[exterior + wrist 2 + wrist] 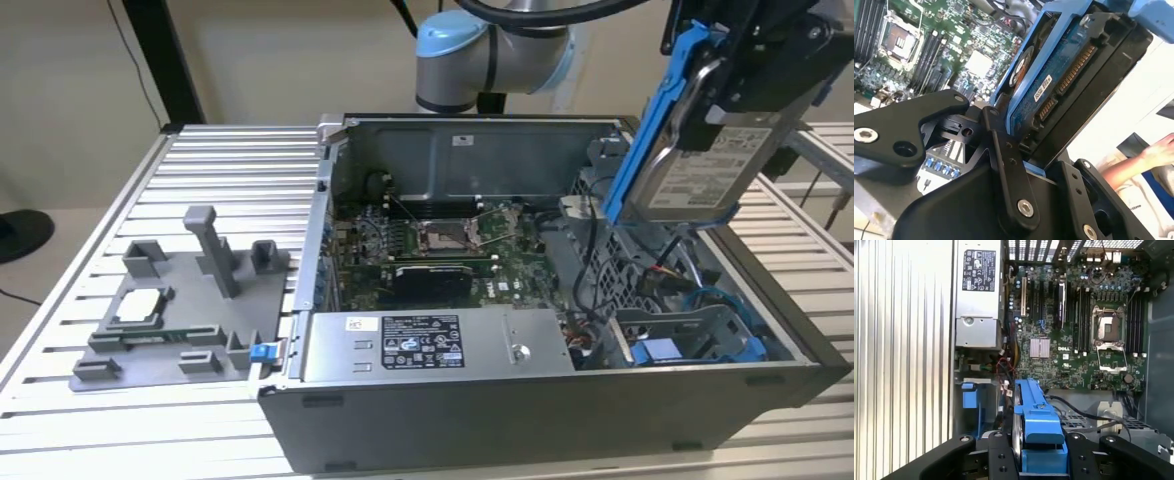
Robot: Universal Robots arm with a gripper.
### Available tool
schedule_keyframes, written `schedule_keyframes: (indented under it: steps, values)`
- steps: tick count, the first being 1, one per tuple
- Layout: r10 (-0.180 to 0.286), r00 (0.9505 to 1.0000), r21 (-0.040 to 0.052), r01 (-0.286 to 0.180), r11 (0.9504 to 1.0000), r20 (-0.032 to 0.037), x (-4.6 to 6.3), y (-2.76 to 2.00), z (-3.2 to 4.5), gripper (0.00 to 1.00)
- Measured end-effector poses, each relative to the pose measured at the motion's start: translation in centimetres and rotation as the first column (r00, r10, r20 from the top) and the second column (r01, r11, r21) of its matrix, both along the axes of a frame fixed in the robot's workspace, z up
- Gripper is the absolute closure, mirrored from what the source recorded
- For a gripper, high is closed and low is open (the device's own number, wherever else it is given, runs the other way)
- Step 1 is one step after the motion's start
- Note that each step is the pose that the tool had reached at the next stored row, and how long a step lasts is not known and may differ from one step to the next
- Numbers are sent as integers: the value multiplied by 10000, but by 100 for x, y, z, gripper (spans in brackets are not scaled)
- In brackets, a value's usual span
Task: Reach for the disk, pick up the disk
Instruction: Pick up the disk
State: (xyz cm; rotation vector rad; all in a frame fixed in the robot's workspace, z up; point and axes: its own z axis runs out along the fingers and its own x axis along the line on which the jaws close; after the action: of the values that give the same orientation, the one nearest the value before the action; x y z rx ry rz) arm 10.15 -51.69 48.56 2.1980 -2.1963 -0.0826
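Observation:
The disk (701,165) is a silver drive with a white label in a blue bracket. It hangs upright in the air above the open computer case (534,420), at the exterior view's right. My gripper (731,92) is shut on its upper end, black fingers on both flat faces. In the second wrist view the disk's (1054,85) blue circuit-board side and connector pins show between the black fingers (1004,150). In the first wrist view the blue bracket edge of the disk (1036,422) stands clamped in my gripper (1040,452), high over the drive-bay end of the case.
Inside the case lie the motherboard (434,245), a power supply (427,345) and a blue drive bay (674,350) with cables. A grey fixture (167,320) holding a small processor chip sits on the slatted table (214,160). A person's hand (1156,150) is beyond the case.

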Motion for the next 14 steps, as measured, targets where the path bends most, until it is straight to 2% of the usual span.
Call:
schedule_keyframes:
  steps: [3, 6, 14]
  values:
    - [1, 10000, 134, -2, 9999, 84, -1, -87, -21, 100]
    - [-2, 10000, 146, 1, 9999, 95, -2, -181, -42, 100]
    - [-12, 10000, 144, 10, 9999, 96, -2, -487, -71, 100]
